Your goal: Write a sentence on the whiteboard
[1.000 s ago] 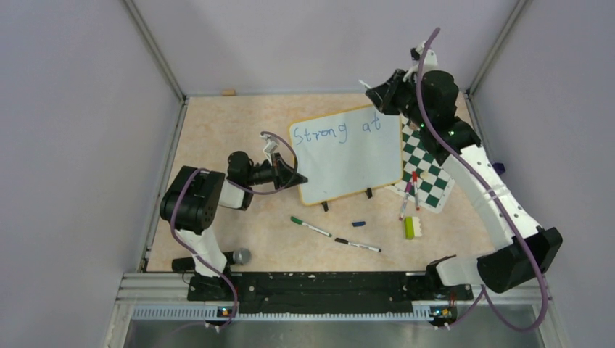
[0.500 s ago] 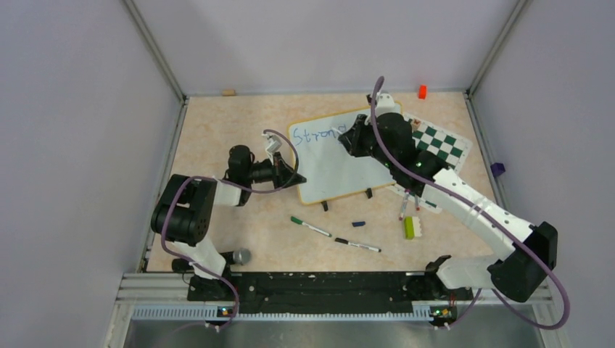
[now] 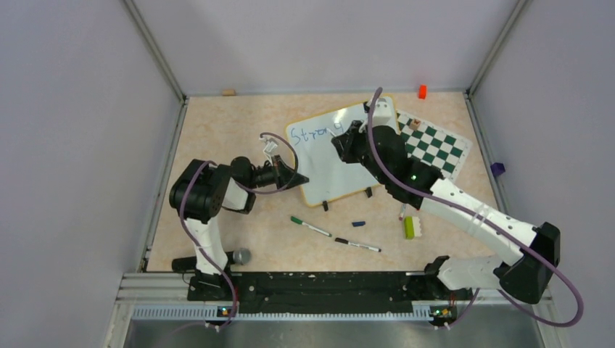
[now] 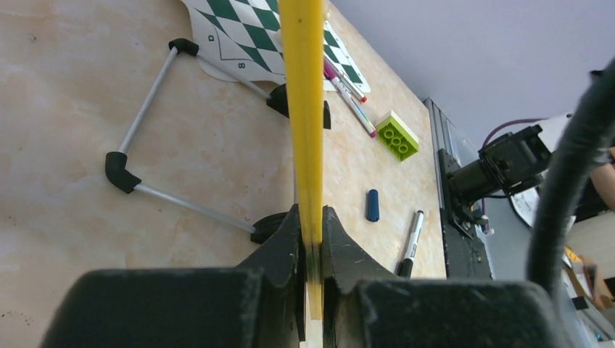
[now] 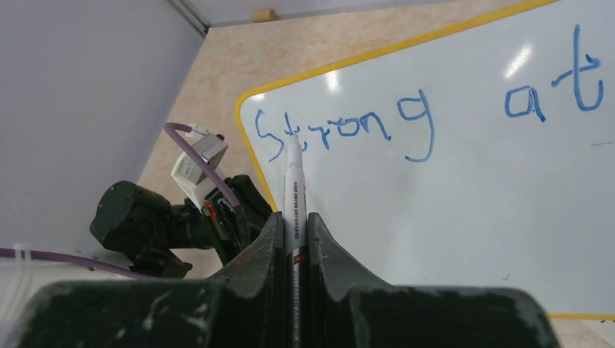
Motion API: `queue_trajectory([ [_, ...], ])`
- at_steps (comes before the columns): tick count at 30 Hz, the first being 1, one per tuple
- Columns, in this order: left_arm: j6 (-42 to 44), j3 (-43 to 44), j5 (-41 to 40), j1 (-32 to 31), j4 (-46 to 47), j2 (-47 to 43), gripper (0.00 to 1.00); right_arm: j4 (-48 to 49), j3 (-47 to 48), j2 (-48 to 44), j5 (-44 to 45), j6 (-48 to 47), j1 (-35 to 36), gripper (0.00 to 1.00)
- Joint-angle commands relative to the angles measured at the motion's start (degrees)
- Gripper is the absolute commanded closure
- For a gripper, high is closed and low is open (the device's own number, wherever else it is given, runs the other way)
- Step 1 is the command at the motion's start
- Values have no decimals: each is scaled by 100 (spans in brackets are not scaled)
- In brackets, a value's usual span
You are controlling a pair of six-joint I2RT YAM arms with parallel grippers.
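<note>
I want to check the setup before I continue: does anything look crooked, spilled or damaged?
Nothing is spilled or broken. The whiteboard stands askew to the edges of the table, its left rim clamped by the left gripper. A blue cap lies loose near a green marker and a black marker.

Yellow-rimmed white whiteboard (image 3: 341, 177), blue sentence (image 5: 429, 116); green-and-white checkered chessboard (image 3: 435, 145), lime brick (image 3: 410, 228)

Blue writing on the whiteboard (image 5: 471, 232)
The sentence (image 5: 428, 116) reads "Strong at"; the chessboard (image 4: 239, 22) margin bears an "8"; the marker (image 5: 294, 188) print is illegible.
</note>
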Motion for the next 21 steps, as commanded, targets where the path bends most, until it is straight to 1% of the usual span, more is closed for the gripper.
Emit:
queue_trajectory([
  [1,-584,-48,-22,-110,1578,433,100,743,-387,-583,224,-55,59,100],
  [4,-428,-322,-452,-116,1578,342,100,768,-596,-964,154,-519,66,100],
  [6,-340,-550,-872,-116,1578,302,100,901,-822,-1232,165,-790,59,100],
  [10,-414,-719,-1558,-125,1578,359,100,958,-1043,-1630,572,-816,55,100],
  [12,-686,-463,-1450,-160,1578,517,100,845,-987,-1725,641,-820,57,100],
  [14,-764,-199,-1258,-274,1569,638,100,693,-900,-1741,666,-825,51,100],
  [16,-761,-93,-1324,-450,1569,694,100,514,-785,-1714,704,-844,51,100],
  [18,-764,-46,-1301,-553,1574,672,100,368,-702,-1712,751,-851,52,100],
  [21,-766,-103,-1023,-517,1528,379,100,324,-678,-1751,816,-875,56,100],
])
